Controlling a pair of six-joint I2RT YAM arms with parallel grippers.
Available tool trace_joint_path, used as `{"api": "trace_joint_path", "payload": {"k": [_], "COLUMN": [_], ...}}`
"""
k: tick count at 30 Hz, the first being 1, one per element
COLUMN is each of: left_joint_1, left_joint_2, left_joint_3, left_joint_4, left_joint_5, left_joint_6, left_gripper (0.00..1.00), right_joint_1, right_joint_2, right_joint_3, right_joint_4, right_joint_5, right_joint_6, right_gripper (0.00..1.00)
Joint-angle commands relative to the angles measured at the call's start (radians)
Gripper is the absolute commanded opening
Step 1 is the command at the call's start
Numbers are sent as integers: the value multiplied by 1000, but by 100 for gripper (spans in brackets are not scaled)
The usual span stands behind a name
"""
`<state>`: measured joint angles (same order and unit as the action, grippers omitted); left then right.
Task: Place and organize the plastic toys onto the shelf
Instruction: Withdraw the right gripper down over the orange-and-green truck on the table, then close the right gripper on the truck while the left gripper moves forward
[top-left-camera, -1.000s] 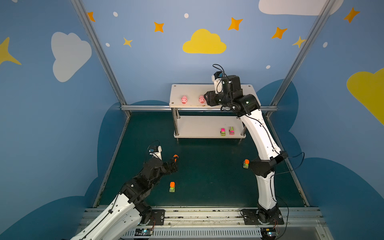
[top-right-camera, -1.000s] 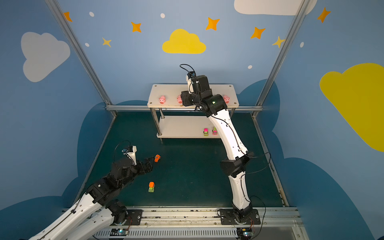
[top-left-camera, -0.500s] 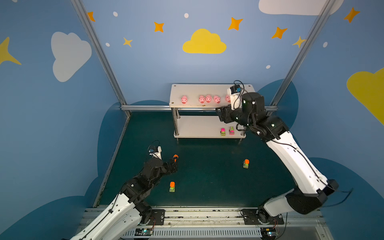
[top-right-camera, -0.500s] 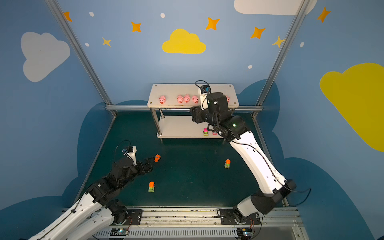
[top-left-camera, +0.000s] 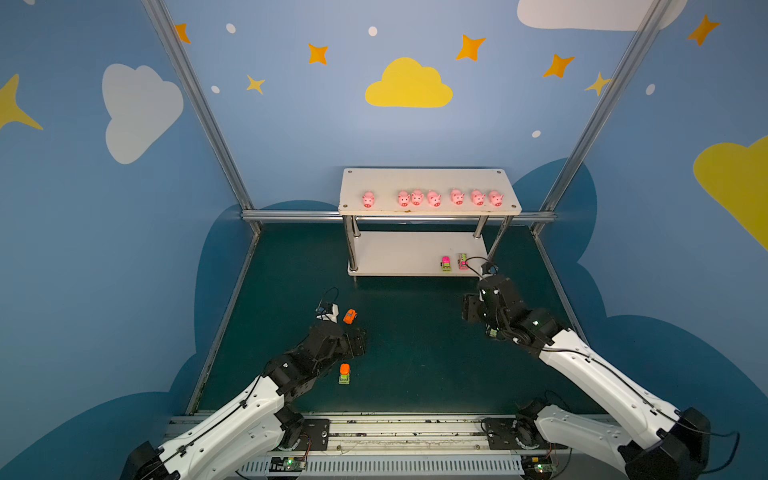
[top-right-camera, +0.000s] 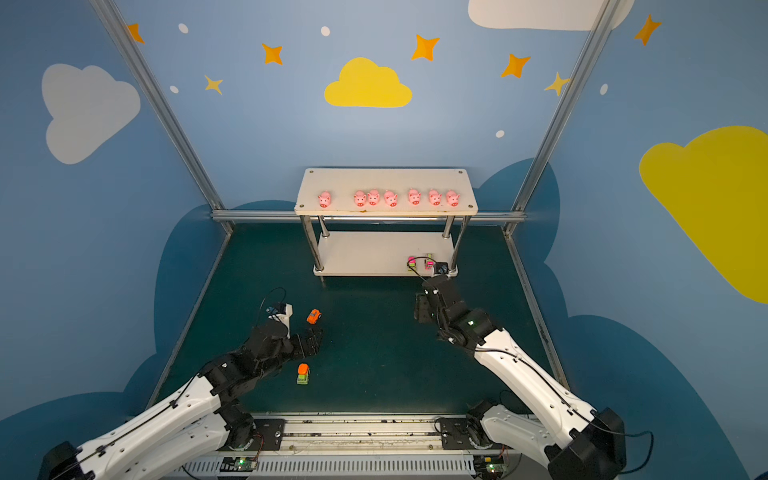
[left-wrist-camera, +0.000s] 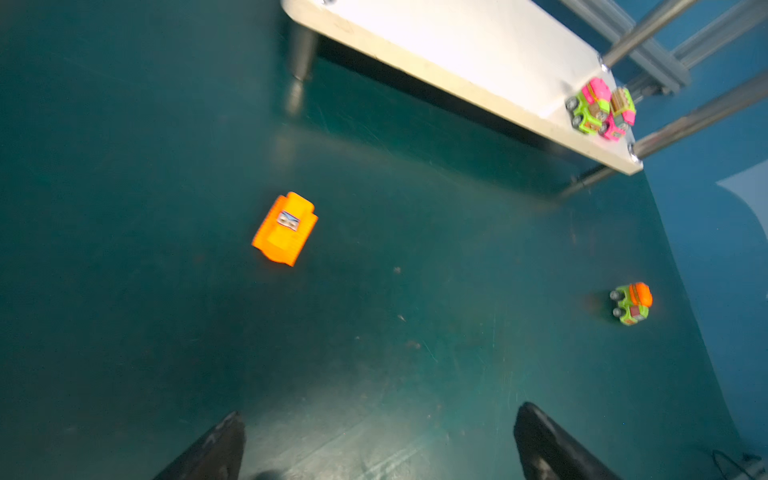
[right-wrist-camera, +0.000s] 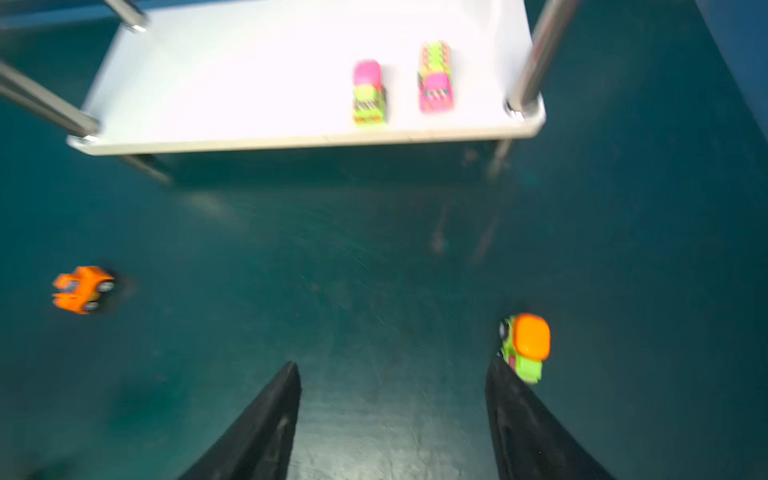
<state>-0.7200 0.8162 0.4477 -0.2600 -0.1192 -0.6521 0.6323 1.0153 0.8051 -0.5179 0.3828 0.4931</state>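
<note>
Black left pincer (left-wrist-camera: 380, 411) wide, empty; right pincer (right-wrist-camera: 392, 363) apart, empty, beside green-orange truck (right-wrist-camera: 525, 347).

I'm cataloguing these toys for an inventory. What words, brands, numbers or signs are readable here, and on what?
No readable text anywhere.
Sticker on the orange vehicle: too blurred to read.
Stickers on the pink-topped green truck and the pink truck, on the shelf: stripes only, blurred.
Wall: painted clouds and stars, no lettering.
</note>
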Motion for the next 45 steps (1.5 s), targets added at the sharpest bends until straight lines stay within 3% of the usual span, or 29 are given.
{"api": "trace_joint_path", "payload": {"k": [1,6,13,20,30,35,45], "left_joint_1": [-35,-103,-181,-201,-211,-211,-211], "left_joint_2": [52,153,313,492,592,568,549], "left_joint_3": [48,78,165,326,414,398,375], "left_joint_4": [75,143,198,198,196,183,169], "left_joint_5": [10,-7,1,57,92,75,50], "left_joint_6": [-1,7,57,137,167,177,193], "left_gripper": [100,100,100,100,100,100,100], "right_joint_1": [-20,-99,-212,-326,-462,-467,-462], "right_joint_2": [-38,-11,22,50,171,217,318], "right_joint_3": [-51,-119,-223,-265,-267,-267,-206], "right_joint_4": [75,85,187,226,252,290,273], "right_joint_5": [86,50,-12,-115,-261,-279,-288], "right_joint_6": [74,138,136,131,125,120,103], "right_gripper": [70,69,70,84,84,79,52]}}
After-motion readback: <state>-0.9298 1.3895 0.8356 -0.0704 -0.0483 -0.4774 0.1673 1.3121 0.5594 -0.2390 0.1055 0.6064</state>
